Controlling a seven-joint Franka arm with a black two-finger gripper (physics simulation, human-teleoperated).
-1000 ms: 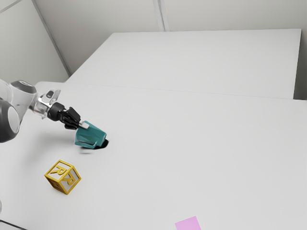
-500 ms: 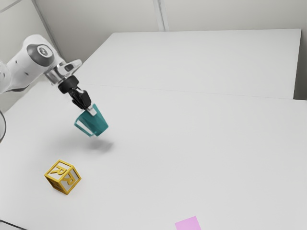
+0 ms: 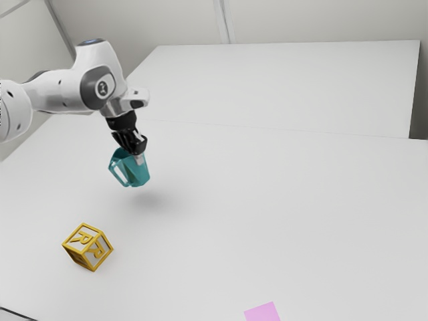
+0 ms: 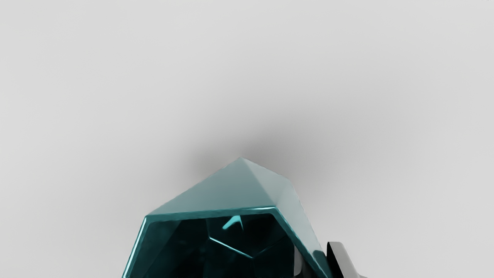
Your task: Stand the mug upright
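My gripper (image 3: 140, 158) is clamped on one wall of the mug (image 3: 136, 172) — it hangs below, above the table (image 3: 267, 214), mouth up, base canted toward the exterior view's right — so I'd level, then lower.

The exterior camera looks obliquely down across the counter (image 3: 267, 221) from well back beside the arm (image 3: 63, 90), while the wrist camera peers closely from the hand (image 3: 140, 159) into the teal mug (image 4: 216, 193), which both views share.

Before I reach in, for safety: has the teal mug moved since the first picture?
Yes, up: the mug is higher over the table and, in the exterior view, farther from the yellow letter block.
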